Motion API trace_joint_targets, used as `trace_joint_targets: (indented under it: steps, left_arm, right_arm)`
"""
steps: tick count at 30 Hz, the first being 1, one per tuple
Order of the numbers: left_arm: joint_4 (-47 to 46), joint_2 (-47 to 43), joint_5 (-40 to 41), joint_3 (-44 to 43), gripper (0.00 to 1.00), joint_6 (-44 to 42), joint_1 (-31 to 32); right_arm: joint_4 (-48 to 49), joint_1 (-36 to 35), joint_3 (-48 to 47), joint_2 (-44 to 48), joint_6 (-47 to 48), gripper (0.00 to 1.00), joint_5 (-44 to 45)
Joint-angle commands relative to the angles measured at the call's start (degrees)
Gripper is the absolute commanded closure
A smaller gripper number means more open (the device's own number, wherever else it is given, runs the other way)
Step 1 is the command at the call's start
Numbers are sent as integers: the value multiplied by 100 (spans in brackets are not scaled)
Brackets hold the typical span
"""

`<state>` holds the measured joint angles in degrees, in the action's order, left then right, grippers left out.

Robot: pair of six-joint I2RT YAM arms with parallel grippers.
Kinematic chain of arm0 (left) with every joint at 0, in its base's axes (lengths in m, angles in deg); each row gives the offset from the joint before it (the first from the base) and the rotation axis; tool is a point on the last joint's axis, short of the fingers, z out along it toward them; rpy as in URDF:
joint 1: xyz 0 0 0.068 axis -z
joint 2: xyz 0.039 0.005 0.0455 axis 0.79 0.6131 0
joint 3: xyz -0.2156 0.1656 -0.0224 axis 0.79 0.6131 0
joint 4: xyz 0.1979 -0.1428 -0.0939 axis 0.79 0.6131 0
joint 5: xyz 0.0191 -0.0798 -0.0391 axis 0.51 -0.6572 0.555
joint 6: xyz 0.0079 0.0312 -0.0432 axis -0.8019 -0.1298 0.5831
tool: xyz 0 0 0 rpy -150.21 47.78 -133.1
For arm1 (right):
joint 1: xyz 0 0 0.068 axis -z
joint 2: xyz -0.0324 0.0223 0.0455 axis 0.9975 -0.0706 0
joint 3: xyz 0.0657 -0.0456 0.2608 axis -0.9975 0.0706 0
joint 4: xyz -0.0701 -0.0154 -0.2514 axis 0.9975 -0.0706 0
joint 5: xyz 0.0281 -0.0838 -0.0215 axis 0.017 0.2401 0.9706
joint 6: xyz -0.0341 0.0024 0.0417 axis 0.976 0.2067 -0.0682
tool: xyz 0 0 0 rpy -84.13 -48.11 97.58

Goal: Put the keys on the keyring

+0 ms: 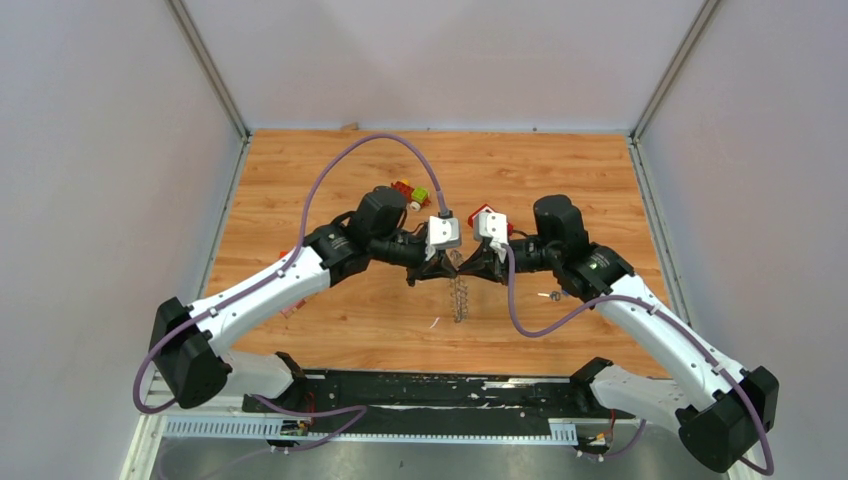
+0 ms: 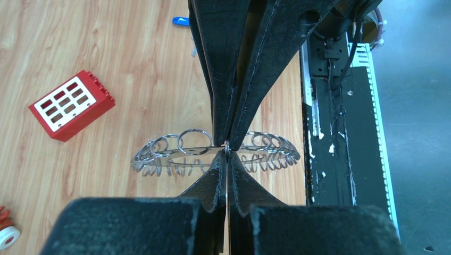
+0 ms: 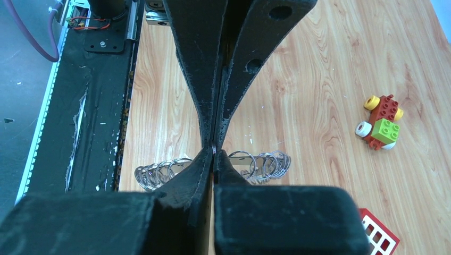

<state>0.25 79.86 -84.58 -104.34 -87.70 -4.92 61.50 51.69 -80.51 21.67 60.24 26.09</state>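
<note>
Keyring (image 2: 175, 154) rim pinched by left hand (image 2: 226, 159) and by right hand (image 3: 214, 154), tips meeting head-on.

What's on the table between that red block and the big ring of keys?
Nothing. In the left wrist view, only bare wooden table separates the red block from the keyring.

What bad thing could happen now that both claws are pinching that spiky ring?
The left gripper and right gripper both look shut on the keyring at nearly one spot, tip to tip. That thin wire could slip out and drop, or the tips could bump each other. Also, the blue-headed key lies on the table, and neither gripper is free to fetch it.
</note>
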Motion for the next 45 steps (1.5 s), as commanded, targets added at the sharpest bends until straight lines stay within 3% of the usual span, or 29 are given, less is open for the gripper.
trace_joint_targets:
  steps: [1, 2, 7, 11, 19, 25, 31, 45]
  left_arm:
    - [-606, -340, -492, 14, 100, 168, -52]
    - [-713, -395, -583, 55, 98, 207, -121]
    - [-1527, -796, -962, 520, 68, 200, -490]
    - [-1809, -859, -1203, 606, 60, -4, -672]
    - [-2685, -971, -1304, 855, 59, 283, -915]
    - [-3940, -1368, -1459, 1510, 60, 1171, -1335]
    - [-4631, -1374, -1809, 1839, 62, 1391, -1388]
    - [-5578, -1031, -2027, 1917, 71, 1989, -1396]
  right_arm:
    - [298, 32, -29, 73, 11, 100, -122]
    - [324, 67, -56, 99, -6, 100, -162]
    - [794, 303, -210, 124, -509, 100, -722]
    - [1527, 368, -261, -82, -1199, 100, -1158]
    - [3023, 466, -208, -436, -2604, 100, -1477]
    - [3255, 504, -122, -354, -2723, 100, -1453]
    - [3568, 528, -13, -293, -2862, 100, -1469]
    - [3984, 561, 192, -269, -3024, 100, -1565]
